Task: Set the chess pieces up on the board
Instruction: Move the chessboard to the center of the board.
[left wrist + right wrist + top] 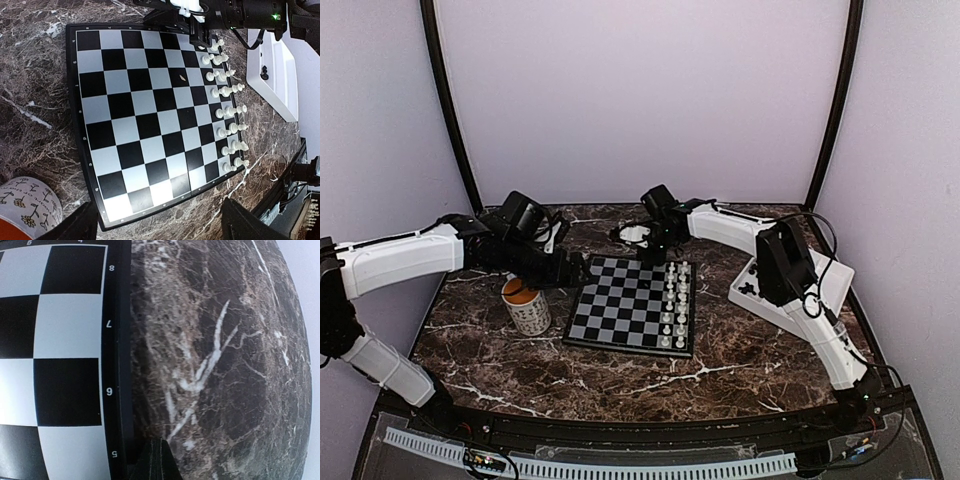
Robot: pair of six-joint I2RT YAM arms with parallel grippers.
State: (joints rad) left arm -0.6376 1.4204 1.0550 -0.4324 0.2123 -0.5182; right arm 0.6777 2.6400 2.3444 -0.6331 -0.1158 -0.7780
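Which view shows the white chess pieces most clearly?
The left wrist view: the white pieces stand sharp in two rows along one board edge. The top view shows them tiny; the right wrist view shows none.

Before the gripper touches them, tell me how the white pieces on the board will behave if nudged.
The white pieces are tiny and slim on narrow bases, so they probably weigh little and tip easily. They stand packed in two rows on the board, so one falling would likely topple neighbours. Their rounded bodies suggest a fallen piece may roll.
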